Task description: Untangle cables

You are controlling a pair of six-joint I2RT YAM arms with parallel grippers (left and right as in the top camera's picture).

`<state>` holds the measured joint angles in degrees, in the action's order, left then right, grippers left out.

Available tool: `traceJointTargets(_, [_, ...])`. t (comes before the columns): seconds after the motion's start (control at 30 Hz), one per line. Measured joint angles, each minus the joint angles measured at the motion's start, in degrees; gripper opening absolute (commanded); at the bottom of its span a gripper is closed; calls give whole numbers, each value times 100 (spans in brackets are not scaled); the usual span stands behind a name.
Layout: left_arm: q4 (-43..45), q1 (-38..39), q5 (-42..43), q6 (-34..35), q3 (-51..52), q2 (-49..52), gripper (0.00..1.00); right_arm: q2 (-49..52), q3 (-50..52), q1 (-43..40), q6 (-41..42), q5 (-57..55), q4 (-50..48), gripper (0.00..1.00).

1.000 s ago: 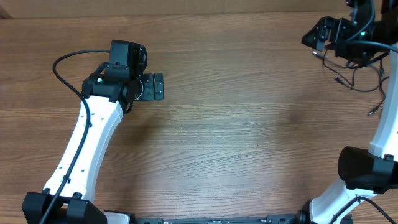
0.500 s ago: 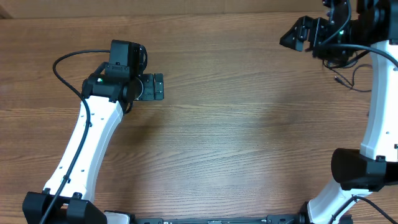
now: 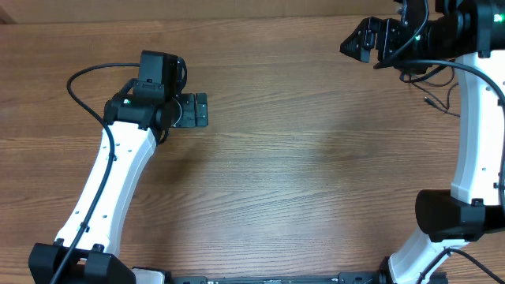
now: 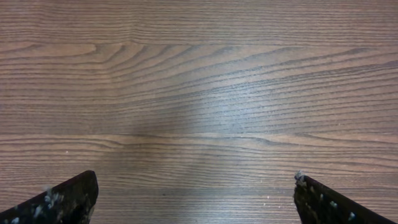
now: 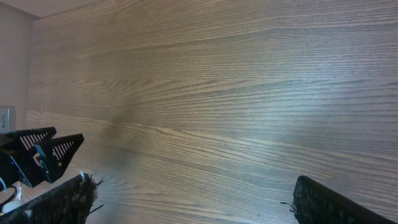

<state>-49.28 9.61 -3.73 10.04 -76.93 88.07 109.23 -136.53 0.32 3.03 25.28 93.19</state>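
Overhead view places the cables (image 3: 439, 105) at the far right of the table (image 3: 316, 173). They lie just beside the right arm (image 3: 473, 134) and partly under its wrist, so most of the bundle is hidden.

**Grippers**
- The right gripper (image 3: 353, 45) hangs near the table's back edge, left of the cords, and its tips point away from them. Its wrist view shows the jaws spread wide with only bare wood between them, so it has hold of nothing.
- The left gripper (image 3: 201, 110) is well apart on the other side of the table. It is likewise fully spread and carries nothing.

**Orientation**
- One loose strand is legible. Its small plug points left toward the table's middle, and the cord trails back right and toward the near edge, so its long axis runs on that diagonal.
- The lie of the remaining loops cannot be told.

**Risks, as judged**
- The cords sit outside both wrist views, so any reach back to them would begin blind.
- The cords are thin, so the fingers may pinch two strands together, and a pull would then tighten the tangle.
- The right arm crosses above the bundle, so a sweep of it could snag a loop.
- The bundle lies close to the right edge, so a drag that way could carry it off the table.
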Motion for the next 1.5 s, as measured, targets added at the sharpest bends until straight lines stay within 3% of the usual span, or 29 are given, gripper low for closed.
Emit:
traceJointTargets(0.93, [-2, 0, 0, -2, 2, -63, 100, 0, 0, 0, 0, 0, -4, 100])
traceJointTargets(1.13, [1119, 0, 0, -17, 732, -890, 100, 0, 0, 0, -2, 0, -11, 100])
traceJointTargets(1.5, [3869, 0, 7, -17, 3464, -2745, 100, 0, 0, 0, 0, 0, -13, 100])
